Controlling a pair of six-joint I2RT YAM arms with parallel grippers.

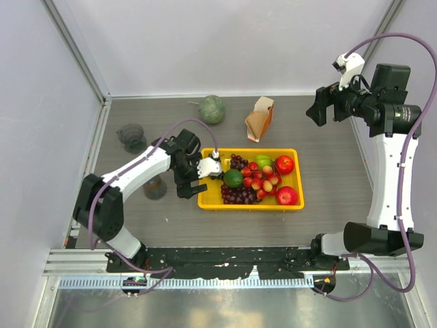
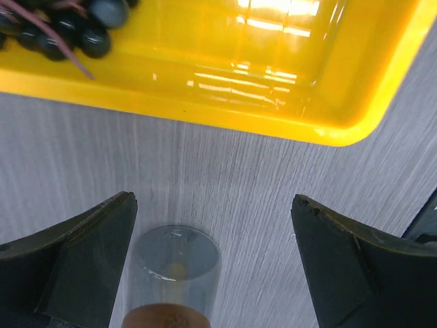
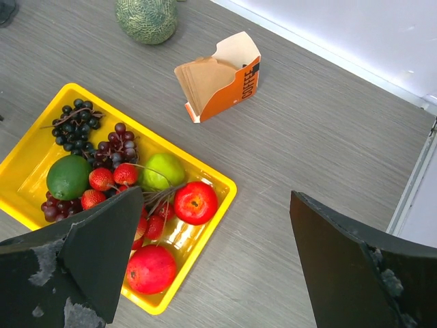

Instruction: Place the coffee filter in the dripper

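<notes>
Left gripper (image 2: 213, 199) fills the bottom of its own wrist view, its two dark fingers (image 2: 82, 260) spread wide with nothing between them. It hangs over the grey table (image 2: 61, 157) just off the left rim of the yellow tray (image 2: 328, 130), and one rounded corner of the tray shows ahead of it. Below it, left of the tray, stands the jug (image 2: 176, 263), clear glass with a brownish bottom, close beside one finger in that view.

The dripper (image 1: 131, 137), dark grey and see-through, stands farther left of the tray and farther back than the jug, well apart from both grippers. Behind the tray, near the middle of its back rim, sits the white-orange pack (image 1: 259, 117) with brown papers standing upright in it. A single loose filter cannot be told apart from that stack. Left of the pack, also behind the tray, lies a green melon (image 1: 212, 109).

Inside the tray are a lime (image 1: 233, 179) at the left end, dark grapes (image 1: 237, 162) beside it, strawberries (image 1: 256, 176) in the middle, a green apple (image 1: 263, 162) toward the back, and two red fruits (image 1: 285, 164) at the right end.

The right gripper (image 1: 317, 109) is raised high, behind the tray's right end. Its jaws are wide apart and hold nothing. Its wrist camera looks down on the tray, the pack and the melon.
</notes>
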